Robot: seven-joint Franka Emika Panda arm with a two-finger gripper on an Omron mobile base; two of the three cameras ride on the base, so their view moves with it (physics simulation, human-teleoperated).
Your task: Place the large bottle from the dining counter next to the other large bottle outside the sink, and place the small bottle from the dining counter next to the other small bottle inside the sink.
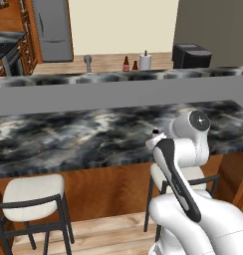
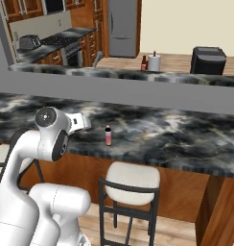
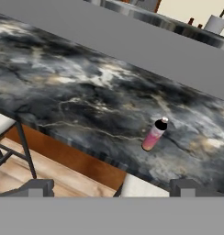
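Hovering pincer [image 3: 111, 189]: its two dark tips stand spread wide with nothing between them, poised short of the near edge of the bench, which suits an approach and not yet a grasp.

Small bottle [image 3: 154, 134]: stands upright near the front edge of the dining bench [image 3: 77, 96], apart from the pincer tips and a little to one side of the line between them; pink body, light cap. In the right base view the small bottle [image 2: 108, 135] sits just beyond the robot's wrist, so I judge it the target of this reach.

Dining bench: long marbled top on reddish wood, with white-seated stools [image 2: 132, 178] tucked under its near edge; the bottle being close to that edge makes it easy to reach from this side.

Far bench [image 1: 123, 75]: beyond a grey ledge, two dark brown bottles [image 1: 126, 63] stand close together beside a white paper towel roll [image 1: 145, 61]. Standing paired like that, I'd guess the large-bottle half is already done.

Faucet [image 1: 87, 63]: curved and grey, left of the brown bottles, marking where the sink lies; the basin itself is hidden by the ledge.

Risk: a tall, narrow bottle near the edge could tip if a tip nudges it first.
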